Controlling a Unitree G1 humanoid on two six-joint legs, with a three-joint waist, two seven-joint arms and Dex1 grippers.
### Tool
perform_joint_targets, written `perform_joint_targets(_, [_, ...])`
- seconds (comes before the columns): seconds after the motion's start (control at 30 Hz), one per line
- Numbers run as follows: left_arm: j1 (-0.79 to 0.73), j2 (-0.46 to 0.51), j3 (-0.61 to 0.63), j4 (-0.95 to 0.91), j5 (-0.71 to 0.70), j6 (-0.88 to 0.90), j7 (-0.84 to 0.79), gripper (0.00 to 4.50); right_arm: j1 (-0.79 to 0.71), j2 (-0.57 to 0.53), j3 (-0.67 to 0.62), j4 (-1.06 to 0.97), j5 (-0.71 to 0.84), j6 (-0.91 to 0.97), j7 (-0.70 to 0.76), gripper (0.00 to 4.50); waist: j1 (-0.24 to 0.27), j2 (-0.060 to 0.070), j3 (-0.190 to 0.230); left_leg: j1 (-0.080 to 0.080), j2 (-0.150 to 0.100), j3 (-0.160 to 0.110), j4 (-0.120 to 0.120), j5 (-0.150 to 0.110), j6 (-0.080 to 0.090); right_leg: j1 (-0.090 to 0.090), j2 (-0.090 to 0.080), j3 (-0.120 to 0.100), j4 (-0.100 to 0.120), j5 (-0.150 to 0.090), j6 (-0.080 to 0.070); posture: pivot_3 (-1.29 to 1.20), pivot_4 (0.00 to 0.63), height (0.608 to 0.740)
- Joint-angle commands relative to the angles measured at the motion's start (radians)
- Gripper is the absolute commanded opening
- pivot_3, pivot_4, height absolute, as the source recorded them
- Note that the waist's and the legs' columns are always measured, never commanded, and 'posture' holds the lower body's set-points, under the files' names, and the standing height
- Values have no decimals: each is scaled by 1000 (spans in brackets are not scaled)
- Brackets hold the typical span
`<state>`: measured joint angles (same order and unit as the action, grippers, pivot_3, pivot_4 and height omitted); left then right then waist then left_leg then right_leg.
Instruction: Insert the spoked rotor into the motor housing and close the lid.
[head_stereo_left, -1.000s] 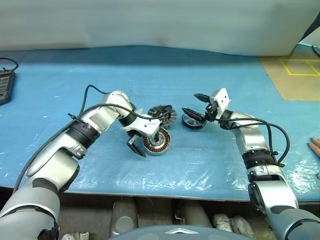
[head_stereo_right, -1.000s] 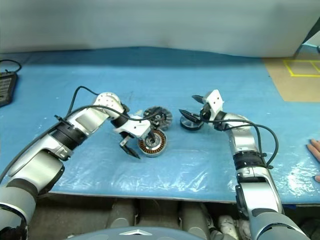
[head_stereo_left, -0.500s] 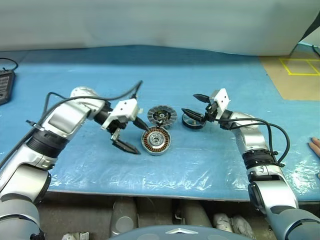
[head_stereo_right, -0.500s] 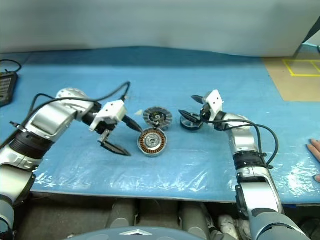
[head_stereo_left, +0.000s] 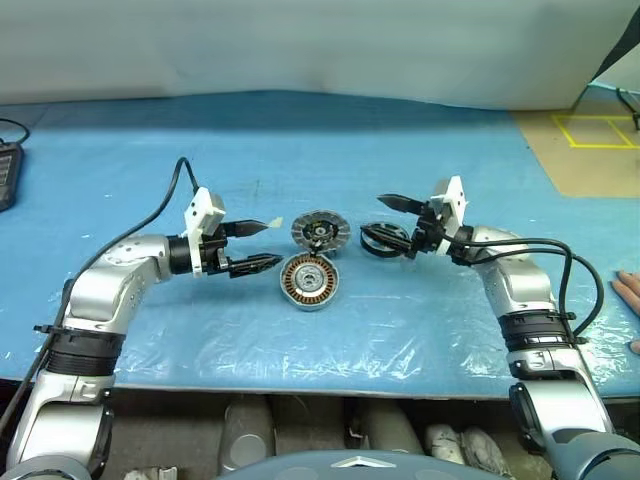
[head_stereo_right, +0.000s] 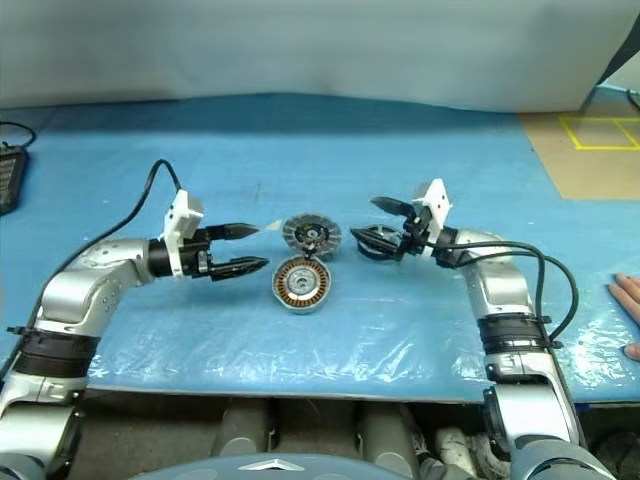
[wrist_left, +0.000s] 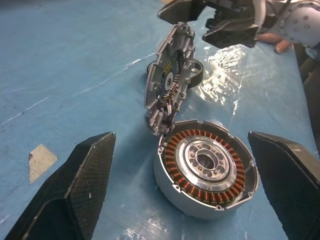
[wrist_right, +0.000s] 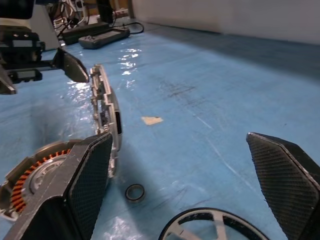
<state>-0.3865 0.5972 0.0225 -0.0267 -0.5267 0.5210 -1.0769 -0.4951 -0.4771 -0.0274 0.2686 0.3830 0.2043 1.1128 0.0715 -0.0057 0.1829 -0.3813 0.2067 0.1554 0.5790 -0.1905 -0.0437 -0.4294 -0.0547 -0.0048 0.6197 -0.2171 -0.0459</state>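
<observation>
The motor housing (head_stereo_left: 310, 281) lies on the blue table, its copper windings facing up. The lid (head_stereo_left: 321, 232) stands tilted on edge just behind it, and in the left wrist view the lid (wrist_left: 170, 85) leans against the housing (wrist_left: 207, 167) rim. The spoked rotor (head_stereo_left: 385, 241) lies flat to the right of the lid. My left gripper (head_stereo_left: 270, 243) is open and level, pointing at the housing from the left, a short way off. My right gripper (head_stereo_left: 383, 220) is open over the rotor's right side, and the rotor's rim (wrist_right: 215, 225) shows low between its fingers (wrist_right: 90, 175).
A tiny loose ring (wrist_right: 134, 192) lies on the table between the lid and the rotor, and a paper scrap (wrist_right: 152, 120) lies to the left of the lid. Clear plastic sheet (head_stereo_left: 400, 330) covers the table's front. A black device (head_stereo_left: 8, 165) sits far left. A person's hand (head_stereo_left: 628, 295) rests at the right edge.
My left arm swung out to the left from over the housing, and its gripper rolled level to point at it. The right gripper drew back a little. Both stayed open.
</observation>
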Motion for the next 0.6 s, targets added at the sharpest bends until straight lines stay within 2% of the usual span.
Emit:
perform_joint_targets(0.03, [14, 0, 38, -28, -12, -25, 17, 4438, 38, -25, 21, -115, 42, 58, 51, 4500, -1, 0, 0, 0, 0, 0, 0, 0, 0, 0, 0, 0, 0, 0, 0, 0, 150, 740])
perform_joint_targets(0.23, [29, 0, 39, -6, 2, -39, 28, 4438, 105, -65, 83, -156, 9, 81, 111, 4500, -2, 0, 0, 1, 0, 0, 0, 0, 1, 0, 0, 1, -1, 0, 0, 0, 150, 740])
perform_joint_targets(0.6, [65, -29, 45, 16, 1, -113, 25, 4438, 114, -62, 146, -134, -16, 94, 121, 4500, -2, 0, 0, 1, 0, 0, 0, 1, 2, 0, 0, 1, -1, 0, 0, 0, 150, 740])
